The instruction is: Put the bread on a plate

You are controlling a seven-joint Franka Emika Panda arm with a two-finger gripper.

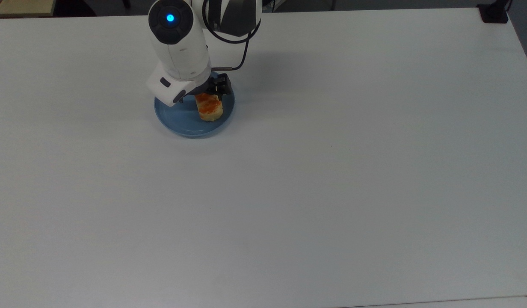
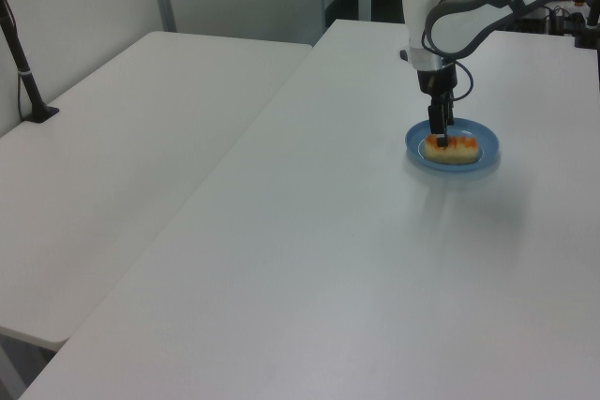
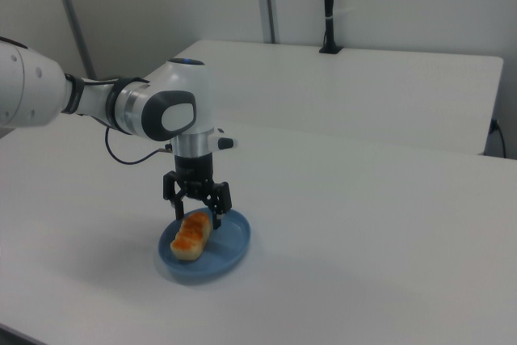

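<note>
The small oblong pale-yellow bread with orange-brown glazed bumps (image 3: pixel 193 234) lay on the round, shallow, glossy blue plate (image 3: pixel 230 253), directly beneath the fingers (image 3: pixel 216 219) of the black two-finger gripper (image 3: pixel 196 214). In the right view, the fingers stood spread on either side of the bread's far end; contact with the bread could not be determined. In the top view, the bread (image 1: pixel 209 107) occupied the half of the plate (image 1: pixel 178 119) on the top view's right, below the gripper (image 1: pixel 208 95). Beyond the fingers, the white arm (image 1: pixel 178 49) rose over the plain white table (image 1: pixel 332 171). A second white table (image 3: pixel 363 86) stood farther back.
</note>
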